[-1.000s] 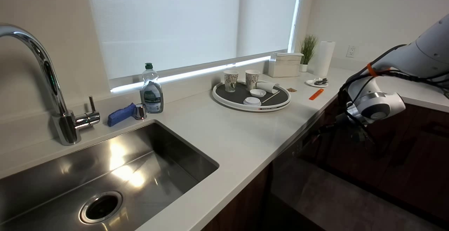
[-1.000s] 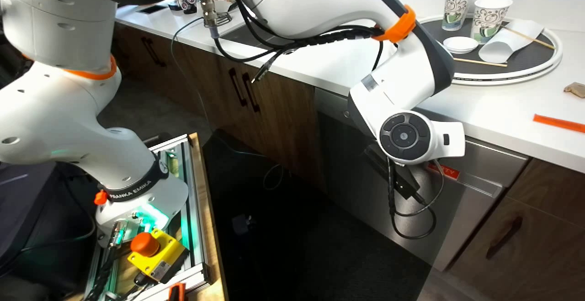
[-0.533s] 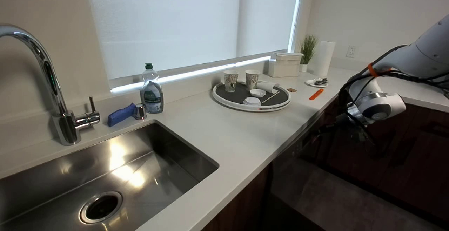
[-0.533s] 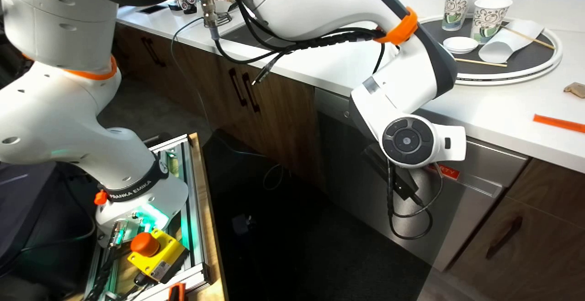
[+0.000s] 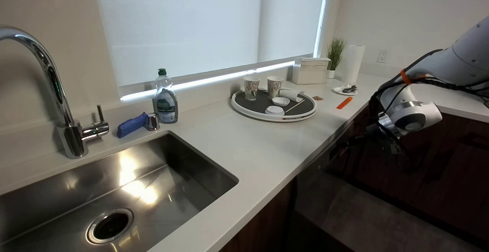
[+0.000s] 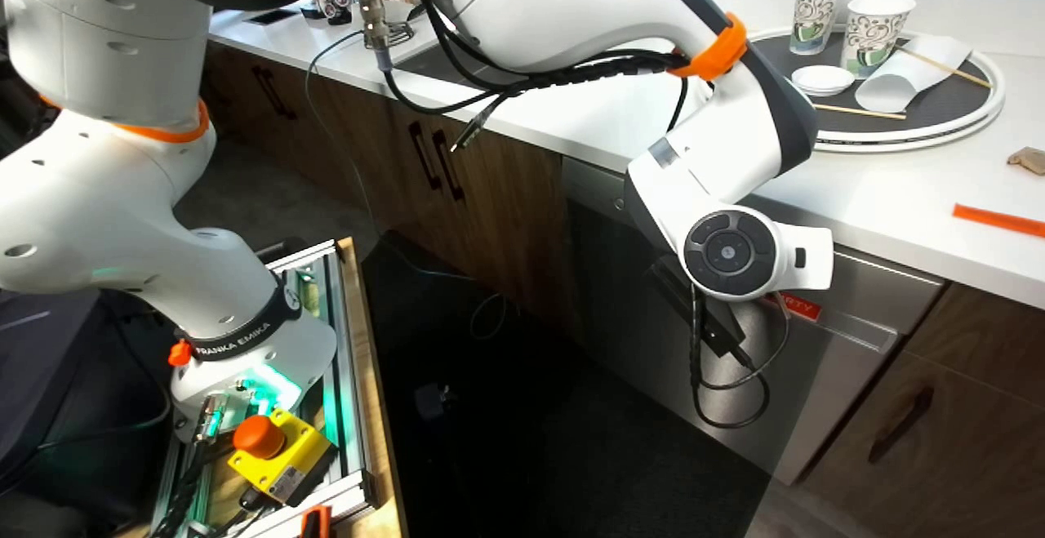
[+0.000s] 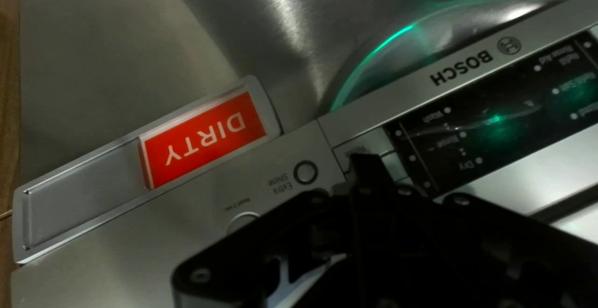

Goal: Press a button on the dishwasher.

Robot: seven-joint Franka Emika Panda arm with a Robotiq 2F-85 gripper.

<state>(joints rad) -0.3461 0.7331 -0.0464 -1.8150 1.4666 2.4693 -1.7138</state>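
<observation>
Both exterior views overlook the tray (image 5: 256,106); wrist view (close up) faces the dishwasher (image 7: 317,144).

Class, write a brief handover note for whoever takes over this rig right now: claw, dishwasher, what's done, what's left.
Claw: shut, nothing seen held; its tips are at the silver buttons beside the dark display.
Dishwasher: under the counter, red DIRTY sign on its front.
Done: claw closed and lined up at the controls.
Left: probably the press itself; the pictures don't settle whether a button is touched or pushed in.
</observation>
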